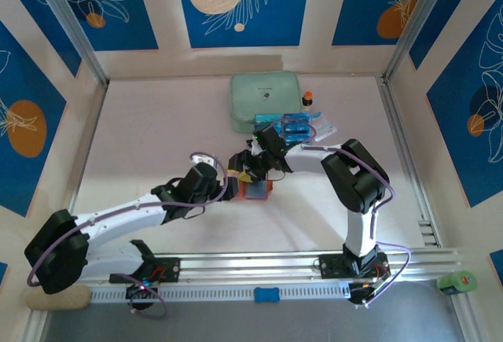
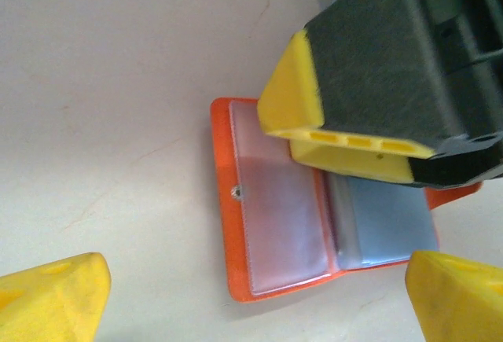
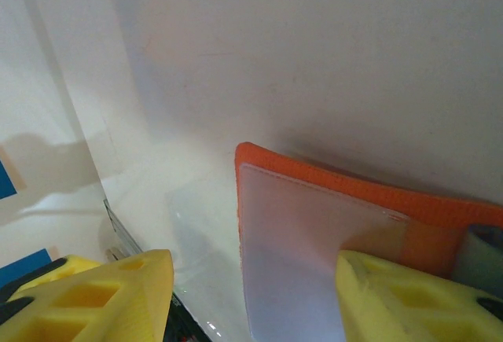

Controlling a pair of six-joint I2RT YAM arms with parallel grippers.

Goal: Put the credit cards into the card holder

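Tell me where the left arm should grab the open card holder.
Probably the card holder's outer orange edge on the snap side, approached from the bare table side, away from the right gripper crowding the other half. It lies open and flat, sleeves up, so only thin rims offer a pinch; the left gripper is wide open above it.

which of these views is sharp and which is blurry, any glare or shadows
top external: evenly lit and sharp, with a soft shadow beyond the mint-green case; left wrist: the card holder is fairly crisp with a sheen on its clear sleeves, while the left hand's fingertips blur at the bottom corners; right wrist: soft all over, hazy sleeve, dark shadow above the card holder.
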